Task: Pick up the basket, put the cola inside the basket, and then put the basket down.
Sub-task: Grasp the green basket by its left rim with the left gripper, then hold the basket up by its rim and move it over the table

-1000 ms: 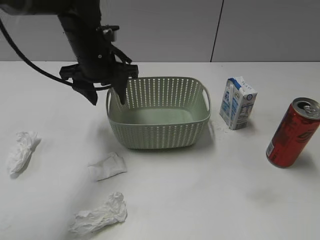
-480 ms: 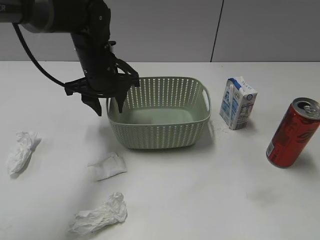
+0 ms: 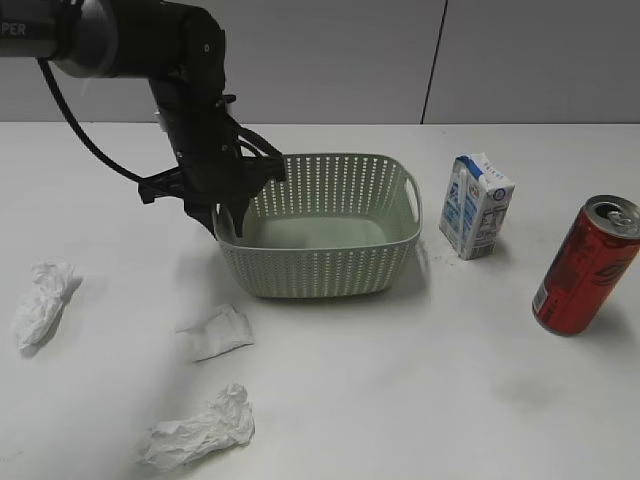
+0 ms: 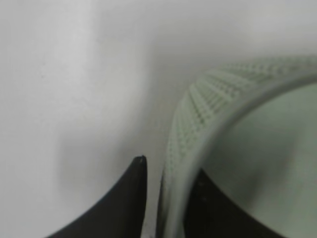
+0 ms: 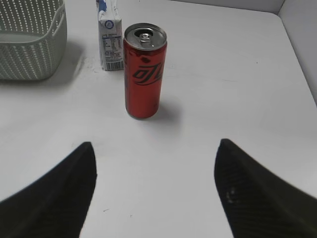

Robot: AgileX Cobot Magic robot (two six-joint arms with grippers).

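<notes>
The pale sage-green slotted plastic basket (image 3: pixel 318 226) sat on the white table (image 3: pixel 420 380). The left claw (image 3: pixel 229 208) straddled its left short wall, one finger (image 4: pixel 124 203) outside and one inside, narrowly parted and not yet clamped. The tall slim red cola can (image 5: pixel 144 70) stood upright ahead of the right claw (image 5: pixel 154 191), which was spread wide and empty.

The left pincer (image 3: pixel 226 212) hides the basket's (image 3: pixel 318 268) left handle, and the blurred left wrist view crops both fingers.
</notes>
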